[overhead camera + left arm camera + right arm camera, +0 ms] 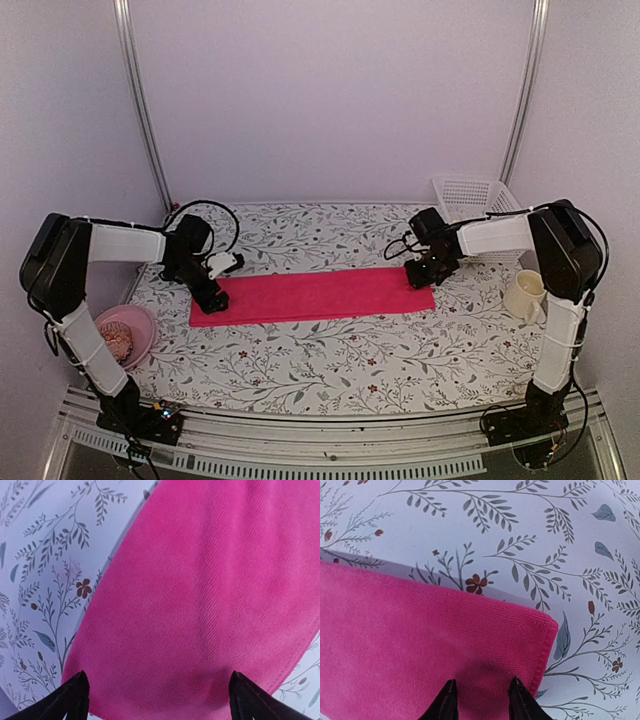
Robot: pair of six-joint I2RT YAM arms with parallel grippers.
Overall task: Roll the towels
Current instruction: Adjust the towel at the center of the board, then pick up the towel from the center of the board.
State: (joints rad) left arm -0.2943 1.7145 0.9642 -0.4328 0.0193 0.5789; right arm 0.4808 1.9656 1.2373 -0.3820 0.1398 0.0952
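Magenta ribbed-weave pink towel (315, 296), folded into a long flat strip, lies on the floral tablecloth (330, 360). Over the towel's left end the left gripper (157, 690) has its jaws wide apart, holding nothing. Over the towel's right corner the right gripper (482, 695) has its black tips narrowly apart, cloth flat beneath. White lattice basket (475, 200) stands behind the towel's right end.
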